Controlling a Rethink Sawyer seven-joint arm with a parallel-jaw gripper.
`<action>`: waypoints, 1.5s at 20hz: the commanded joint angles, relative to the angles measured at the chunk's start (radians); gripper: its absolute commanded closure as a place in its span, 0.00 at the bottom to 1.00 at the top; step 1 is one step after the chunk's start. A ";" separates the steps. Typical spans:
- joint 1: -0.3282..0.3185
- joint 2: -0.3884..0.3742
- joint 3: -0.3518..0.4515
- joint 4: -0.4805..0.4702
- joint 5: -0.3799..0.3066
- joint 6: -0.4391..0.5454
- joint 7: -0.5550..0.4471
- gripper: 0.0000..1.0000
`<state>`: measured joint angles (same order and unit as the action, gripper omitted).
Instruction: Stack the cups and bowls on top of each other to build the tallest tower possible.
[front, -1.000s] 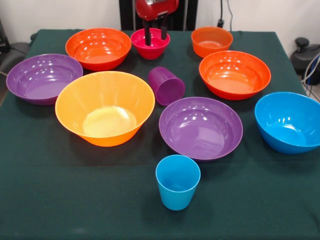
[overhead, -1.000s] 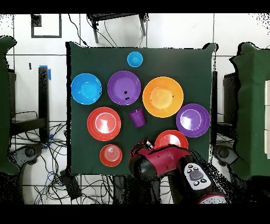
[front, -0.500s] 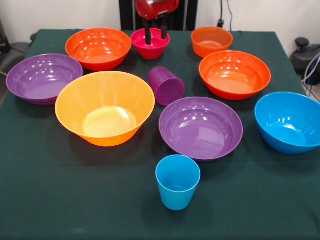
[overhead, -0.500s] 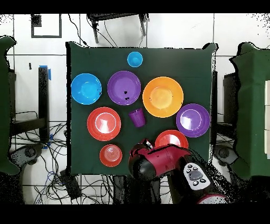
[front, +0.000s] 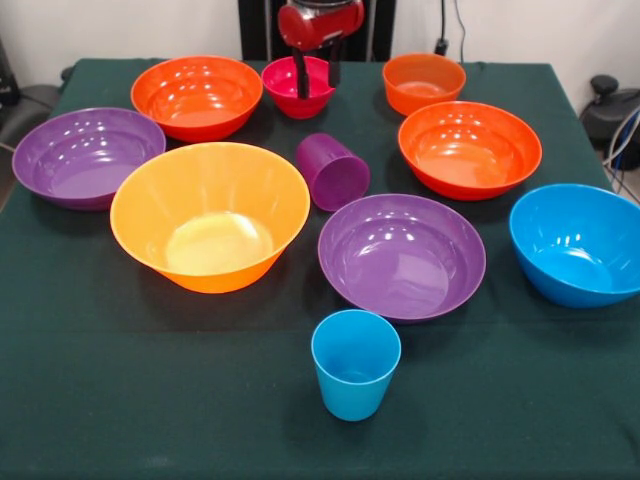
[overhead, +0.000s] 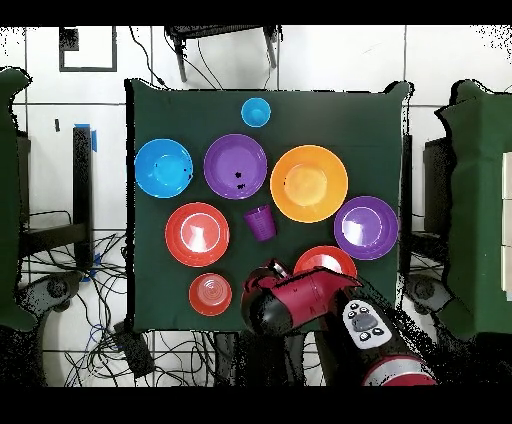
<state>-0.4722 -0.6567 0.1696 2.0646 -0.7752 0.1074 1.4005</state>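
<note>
Front view: open claw (front: 317, 78) straddling small magenta bowl's (front: 285, 88) right rim.

Glossy smooth plastic: small magenta bowl (front: 298, 86) at the gripper (front: 316, 78); below it, matt dark green tablecloth (front: 150, 390).

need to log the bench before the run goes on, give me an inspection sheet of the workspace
surface: dark green cloth on table, flat.
job's things: light blue cup upright; purple cup tipped on its side; eight bowls all single, nothing stacked.
clutter: nothing seen.
grippers: gripper open, one finger inside small magenta bowl, the other outside its rim.
cables: tangled on floor beside the base.
surroundings: another green-covered table to the side.
</note>
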 joint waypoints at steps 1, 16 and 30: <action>0.021 0.085 0.101 -0.123 0.002 0.111 0.021 0.00; -0.092 0.097 0.177 -0.117 -0.025 0.172 -0.073 0.00; -0.137 -0.008 0.294 -0.058 0.064 0.336 -0.076 0.00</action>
<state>-0.5950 -0.6688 0.3461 2.0283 -0.7424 0.3399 1.4005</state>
